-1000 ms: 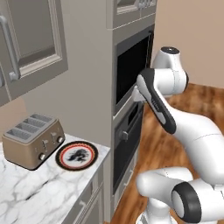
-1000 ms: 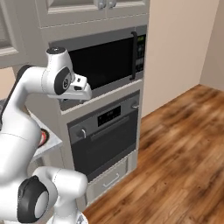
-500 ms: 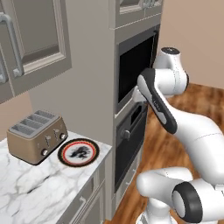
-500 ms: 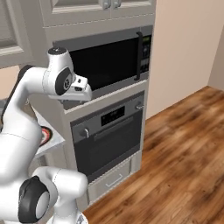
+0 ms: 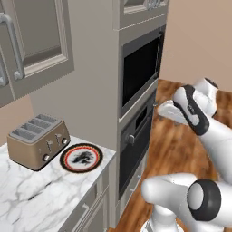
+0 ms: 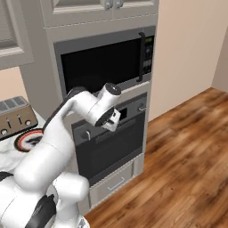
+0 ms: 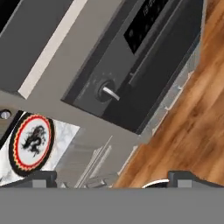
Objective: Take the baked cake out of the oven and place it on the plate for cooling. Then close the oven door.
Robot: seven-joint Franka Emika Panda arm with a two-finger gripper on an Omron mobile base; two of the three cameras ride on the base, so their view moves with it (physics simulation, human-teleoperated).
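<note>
The tool [image 6: 115,120], fingers spread wide and holding nothing, hangs in front of the closed oven door [image 6: 113,149], level with the oven [image 6: 109,138] control strip. The door's bar handle [image 7: 164,48] runs horizontally just below the tool. The cake presumably sits unseen behind the door, while the plate [image 5: 82,157] waits on the worktop [image 5: 34,195] to the arm's left, beside the toaster [image 5: 38,141].

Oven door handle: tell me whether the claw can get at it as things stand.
Probably yes. The open claw hangs in front of the oven, whose oven door is shut, and nothing stands between it and the bar handle.
</note>
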